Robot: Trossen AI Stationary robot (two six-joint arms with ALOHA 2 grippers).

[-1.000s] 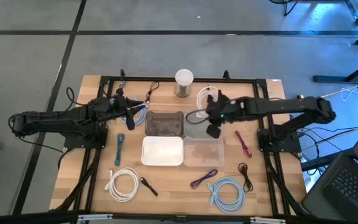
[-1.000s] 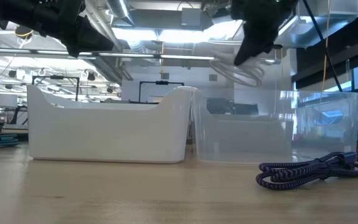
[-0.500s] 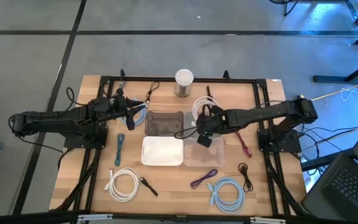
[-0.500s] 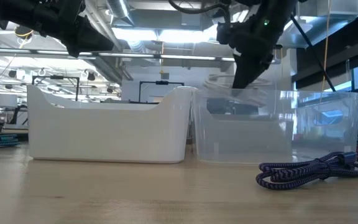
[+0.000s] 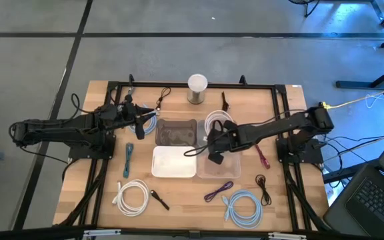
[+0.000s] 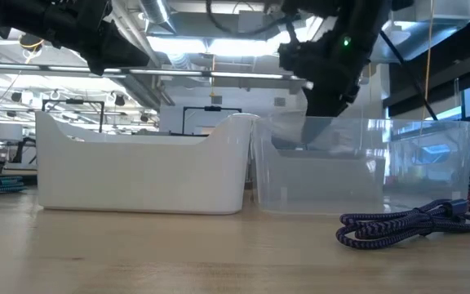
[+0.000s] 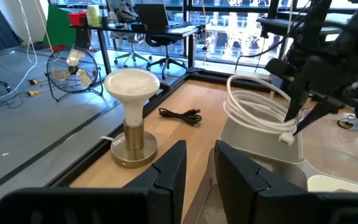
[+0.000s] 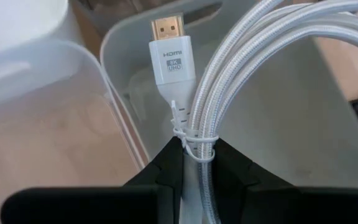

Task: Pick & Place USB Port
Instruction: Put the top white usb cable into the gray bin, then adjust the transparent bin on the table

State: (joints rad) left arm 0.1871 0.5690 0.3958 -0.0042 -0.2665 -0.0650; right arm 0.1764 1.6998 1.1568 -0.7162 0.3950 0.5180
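Note:
A coiled white braided cable (image 5: 214, 123) with an HDMI plug (image 8: 171, 53) hangs in my right gripper (image 5: 213, 139), which is shut on it above the far clear bin (image 5: 231, 141). The coil also shows in the left wrist view (image 7: 257, 109), held above the bin. In the low view the right gripper (image 6: 330, 77) sits just above the clear bins' rims. My left gripper (image 5: 141, 120) waits open at the table's far left, over a blue-and-white cable coil (image 5: 148, 123). My right gripper pinches the white cable's bundled strands between its two fingers at the white tie (image 8: 190, 144), just behind the HDMI plug. The fingers lie along the strands. The coil is lifted clear and extends beyond the fingertips, over the clear bin.
Four bins sit mid-table: a dark one (image 5: 177, 133), a white one (image 5: 174, 162) and two clear ones. A white-topped lamp (image 5: 197, 89) stands at the far edge. Loose cables lie around: white (image 5: 133, 197), light blue (image 5: 242, 205), purple (image 5: 219, 191), teal (image 5: 128, 159), maroon (image 5: 261, 155).
My right gripper, still shut on the white cable, has moved toward the table's left and near edge and come down, carrying the coil from beyond the bins to just above the far clear bin.

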